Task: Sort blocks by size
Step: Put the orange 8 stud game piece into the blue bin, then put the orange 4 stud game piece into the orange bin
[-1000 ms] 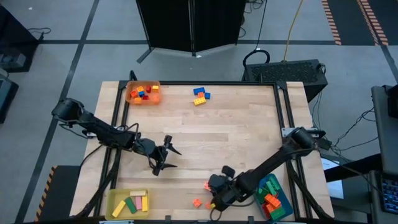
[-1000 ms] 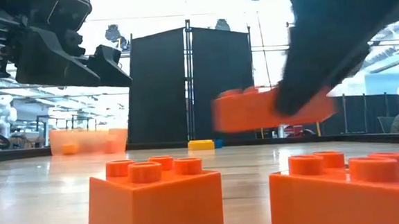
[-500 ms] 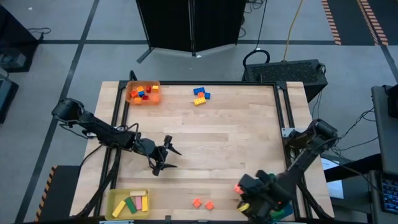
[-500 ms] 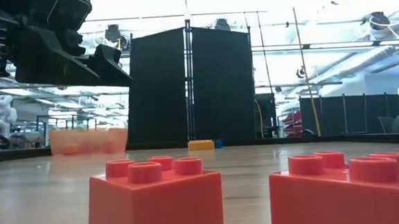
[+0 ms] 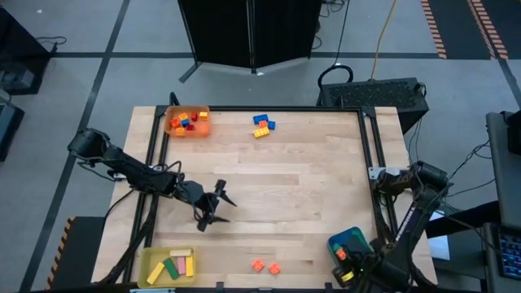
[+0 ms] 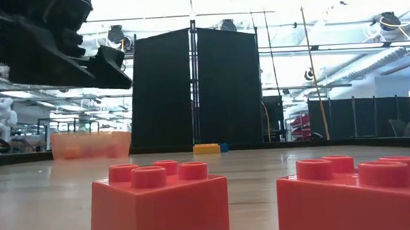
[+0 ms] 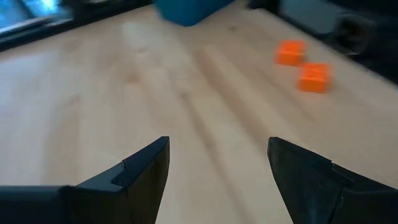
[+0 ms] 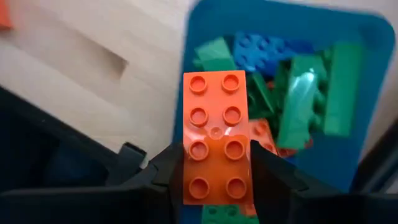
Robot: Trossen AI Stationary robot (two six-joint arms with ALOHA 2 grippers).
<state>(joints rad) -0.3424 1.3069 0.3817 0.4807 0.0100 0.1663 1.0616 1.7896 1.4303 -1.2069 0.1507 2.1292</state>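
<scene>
Leftmost in the high view, the yellow tray (image 5: 168, 266) at the lower left and the orange tray (image 5: 188, 122) at the upper left already hold blocks, and the left gripper (image 5: 213, 206) hovers over bare table (image 5: 309, 179) left of centre, its fingers spread and holding nothing. Further right, a blue and yellow cluster of blocks (image 5: 262, 124) sits at the top centre, and two small orange blocks (image 5: 265, 266) lie near the bottom edge, just beside each other. At the lower right, the right gripper (image 8: 214, 171) is clamped on a long orange block (image 8: 215, 137), fingers pressing its long sides, poised over the blue tray (image 5: 352, 241) of green, blue and orange pieces. These bricks look light, rigid and smooth-walled, so I would pinch them across the flat sides, below the studs, where the pads seat squarely; gripping on the studs would likely slip.
</scene>
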